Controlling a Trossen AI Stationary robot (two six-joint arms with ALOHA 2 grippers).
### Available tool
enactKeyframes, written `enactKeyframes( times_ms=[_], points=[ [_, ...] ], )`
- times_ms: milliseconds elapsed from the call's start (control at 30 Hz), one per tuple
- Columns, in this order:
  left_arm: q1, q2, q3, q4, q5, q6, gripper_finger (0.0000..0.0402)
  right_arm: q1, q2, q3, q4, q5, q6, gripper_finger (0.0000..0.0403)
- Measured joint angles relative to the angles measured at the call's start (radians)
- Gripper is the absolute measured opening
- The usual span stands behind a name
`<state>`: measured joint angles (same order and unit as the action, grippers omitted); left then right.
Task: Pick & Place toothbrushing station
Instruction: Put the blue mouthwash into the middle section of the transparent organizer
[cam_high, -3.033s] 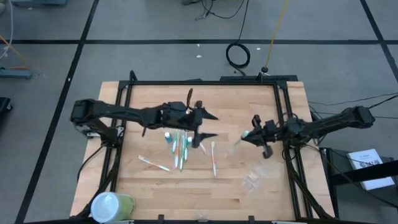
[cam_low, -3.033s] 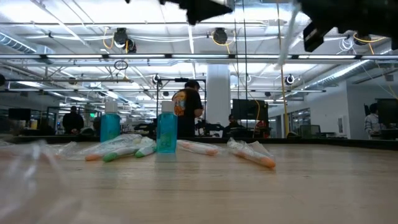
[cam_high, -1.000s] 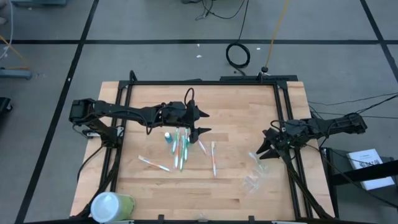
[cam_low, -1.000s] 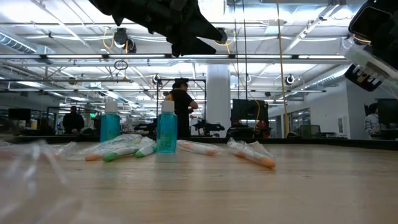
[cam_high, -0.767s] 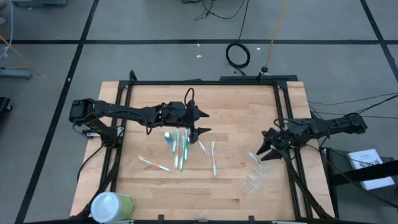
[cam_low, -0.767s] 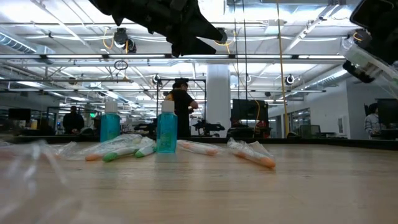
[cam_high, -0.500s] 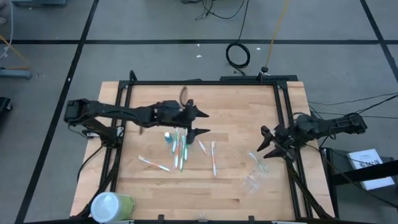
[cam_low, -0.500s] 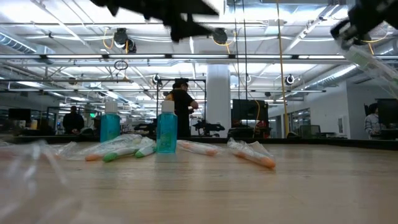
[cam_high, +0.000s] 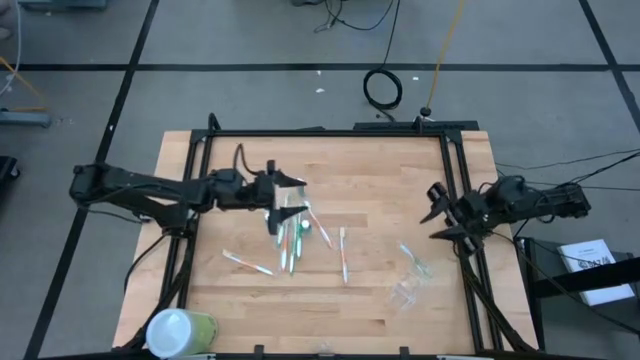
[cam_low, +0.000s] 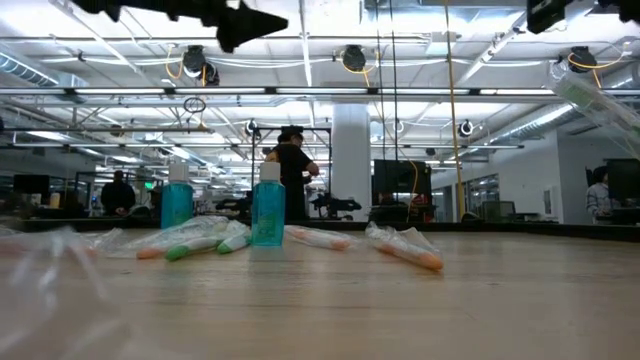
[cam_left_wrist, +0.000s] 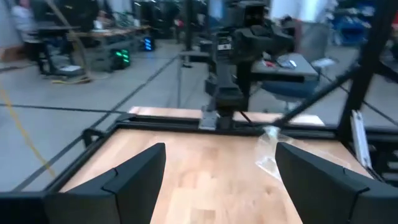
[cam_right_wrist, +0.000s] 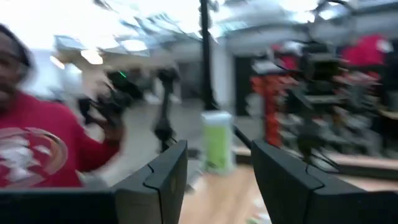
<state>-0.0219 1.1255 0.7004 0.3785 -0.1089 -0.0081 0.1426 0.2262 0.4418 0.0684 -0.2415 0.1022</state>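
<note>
Several wrapped toothbrushes, white, green and orange, lie flat on the wooden table: a pile (cam_high: 291, 243), one to its left (cam_high: 247, 263) and one to its right (cam_high: 343, 253). Two teal tubes (cam_low: 268, 210) (cam_low: 177, 205) stand upright by the pile. The clear holder (cam_high: 404, 291) sits at the near right, and one wrapped green toothbrush (cam_high: 413, 258) slants out of it. My left gripper (cam_high: 290, 198) is open and empty, above the far side of the pile. My right gripper (cam_high: 438, 213) is open and empty, raised by the table's right edge.
A large yellow-green container with a white top (cam_high: 180, 330) stands at the near left corner, also in the right wrist view (cam_right_wrist: 217, 142). A black frame (cam_high: 330, 132) runs around the table. Bare wood lies between the pile and the holder. A person in red (cam_right_wrist: 37, 155) stands beyond the table.
My left gripper has drawn back toward the table's left edge and risen, still open. My right gripper has pulled away from the holder toward the table's far right, risen and turned. The toothbrush my right gripper held now slants in the holder; nothing else on the table has moved.
</note>
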Motion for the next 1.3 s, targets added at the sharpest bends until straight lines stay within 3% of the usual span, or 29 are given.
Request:
enactKeyframes(
  times_ms=[200,267,333,500,733,1000,1300],
  points=[
    [0.0,-0.106,-0.08,-0.002,-0.051,-0.03,0.031,-0.002,0.004,0.326,-0.644,0.476,-0.073,0.0169],
    [0.0,-0.137,-0.101,0.0,-0.053,-0.03,0.031,-0.002,0.0,0.376,-0.777,0.554,-0.022,0.0169],
    [-0.001,-0.165,-0.126,-0.001,-0.074,-0.03,0.031,-0.002,-0.014,0.375,-0.841,0.555,0.045,0.0169],
    [0.0,-0.188,-0.182,0.006,-0.123,-0.038,0.031,-0.002,-0.023,0.231,-0.695,0.556,0.118,0.0169],
    [0.0,-0.195,-0.226,0.036,-0.129,-0.062,0.031,-0.002,-0.034,-0.045,-0.261,0.541,-0.063,0.0169],
    [0.0,-0.212,-0.253,0.012,-0.128,-0.111,0.031,-0.002,-0.222,-0.12,-0.283,0.534,-0.127,0.0169],
    [0.002,-0.212,-0.254,0.011,-0.159,-0.11,0.031,-0.002,-0.201,-0.19,-0.131,0.553,-0.109,0.0169]
  ],
)
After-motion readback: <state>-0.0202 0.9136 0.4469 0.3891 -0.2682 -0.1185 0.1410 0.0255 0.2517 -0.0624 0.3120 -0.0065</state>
